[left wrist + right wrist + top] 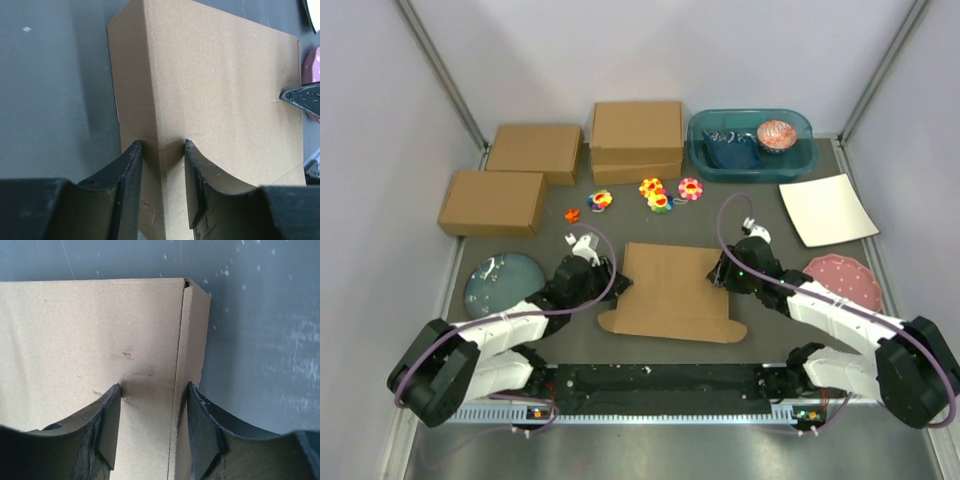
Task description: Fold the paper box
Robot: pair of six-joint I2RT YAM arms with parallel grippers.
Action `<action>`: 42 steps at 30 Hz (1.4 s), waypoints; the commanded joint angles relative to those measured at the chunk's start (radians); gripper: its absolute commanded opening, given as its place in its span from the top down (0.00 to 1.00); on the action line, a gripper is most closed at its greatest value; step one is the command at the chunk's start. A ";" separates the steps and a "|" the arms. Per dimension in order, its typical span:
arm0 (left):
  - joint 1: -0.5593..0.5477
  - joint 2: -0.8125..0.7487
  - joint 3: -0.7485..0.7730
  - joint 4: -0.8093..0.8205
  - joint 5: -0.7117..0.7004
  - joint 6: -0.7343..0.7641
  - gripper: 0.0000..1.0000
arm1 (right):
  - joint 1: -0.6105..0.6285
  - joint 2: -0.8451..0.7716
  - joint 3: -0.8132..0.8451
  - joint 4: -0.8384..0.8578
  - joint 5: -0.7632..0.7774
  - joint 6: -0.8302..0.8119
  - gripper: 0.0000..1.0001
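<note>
One flat paper box (672, 290), four closed cardboard boxes (492, 202), five small flower toys (661, 201), three plates (503, 282), one teal bin (804, 160)

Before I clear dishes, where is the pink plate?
Top view: the pink plate lies on the right side, partly behind the right arm, nearer than the white sheet.

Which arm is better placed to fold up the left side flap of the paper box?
Left. The left tool straddles that flap's crease on the paper box; the right tool sits at the opposite edge.
</note>
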 commanded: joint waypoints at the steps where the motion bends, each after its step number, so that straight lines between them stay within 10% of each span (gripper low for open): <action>1: -0.018 0.000 -0.032 0.056 0.032 -0.022 0.67 | 0.032 0.146 0.061 0.180 -0.152 0.000 0.57; 24: 0.037 0.189 -0.057 0.174 0.030 -0.013 0.98 | 0.033 0.283 -0.006 0.303 -0.106 -0.019 0.63; 27: 0.036 0.102 -0.014 0.054 -0.014 0.007 0.74 | 0.035 0.188 0.032 0.204 -0.029 -0.025 0.30; 32: 0.040 -0.038 0.053 -0.091 -0.082 0.056 0.37 | 0.018 0.094 0.104 0.073 0.025 -0.031 0.18; 42: 0.045 -0.116 0.029 -0.147 -0.036 0.030 0.32 | 0.021 -0.015 0.034 0.018 -0.038 -0.013 0.21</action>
